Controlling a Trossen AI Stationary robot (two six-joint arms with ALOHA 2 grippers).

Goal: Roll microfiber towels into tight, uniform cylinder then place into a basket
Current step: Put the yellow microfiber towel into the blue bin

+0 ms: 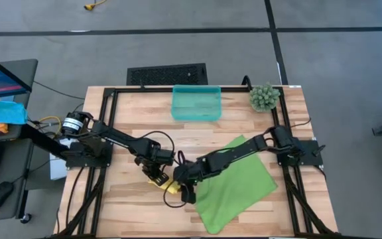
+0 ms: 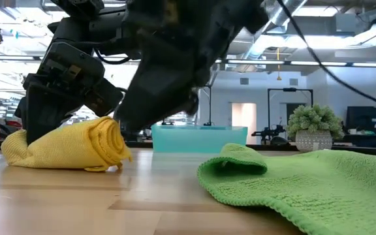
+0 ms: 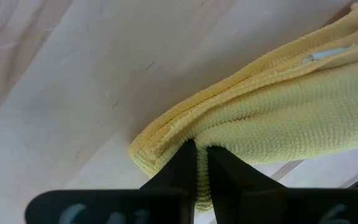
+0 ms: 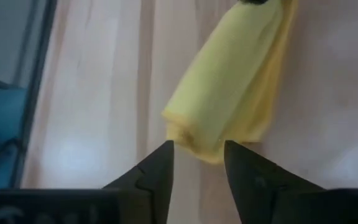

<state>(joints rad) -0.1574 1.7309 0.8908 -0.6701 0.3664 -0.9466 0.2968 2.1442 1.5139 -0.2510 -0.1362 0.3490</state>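
The yellow towel lies on the table as a loose roll; it also shows in the high view. My left gripper is shut on its left end. My right gripper is open at the roll's right end, just left of the lime green towel. The green towel lies flat on the table's right half, with its far-left corner folded over. The teal basket stands at the far edge, apart from both grippers. My left gripper pinches the yellow towel's left end between its two fingers, over several stacked layers at their edge. The fingers slant down from above. The towel lies on the table. My right gripper stands at the roll's other end; I cannot tell whether it touches it.
A small potted plant stands at the table's far right corner. A black vented panel lies on the floor beyond the far edge. A desk with a blue cloth, keyboard and mouse stands left of the table.
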